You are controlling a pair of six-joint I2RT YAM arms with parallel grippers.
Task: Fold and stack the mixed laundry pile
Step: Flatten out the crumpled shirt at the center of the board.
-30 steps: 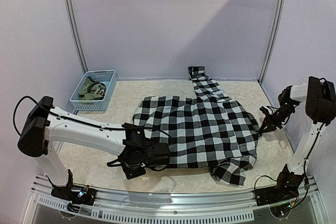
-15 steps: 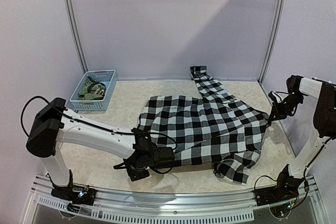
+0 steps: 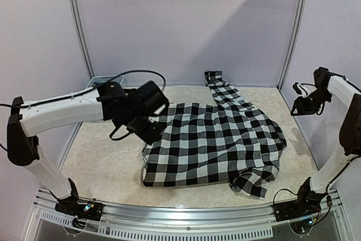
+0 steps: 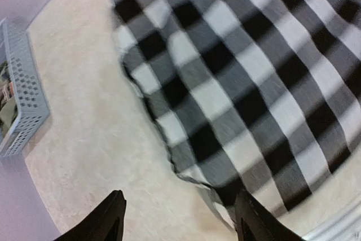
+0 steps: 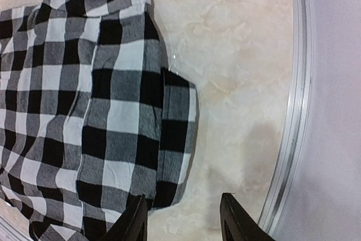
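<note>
Your pale, mottled stone-look bench carries most of the job. The black-and-white checked cloth shirt lies spread nearly flat across its middle. One sleeve runs off toward the back wall, and the other is bunched at the near right corner. That layout suits folding, though the crumpled sleeve probably needs drawing out first. Your white left arm hangs above the shirt's left edge, and its gripper points down at the hem with the jaws spread and nothing between them. From that height you get a clear look at the edge you would likely pinch next. Your right gripper is held high over bare bench to the right of the shirt, near the side wall. Its jaws are also parted and empty, so it does not crowd the cloth. The light blue plastic lattice basket sits at the far left of the bench, well apart from the shirt, so it leaves the folding area free. Inside it, only a sliver of the olive-green garment shows. It appears to be waiting its turn, and nothing is folded or stacked yet.
</note>
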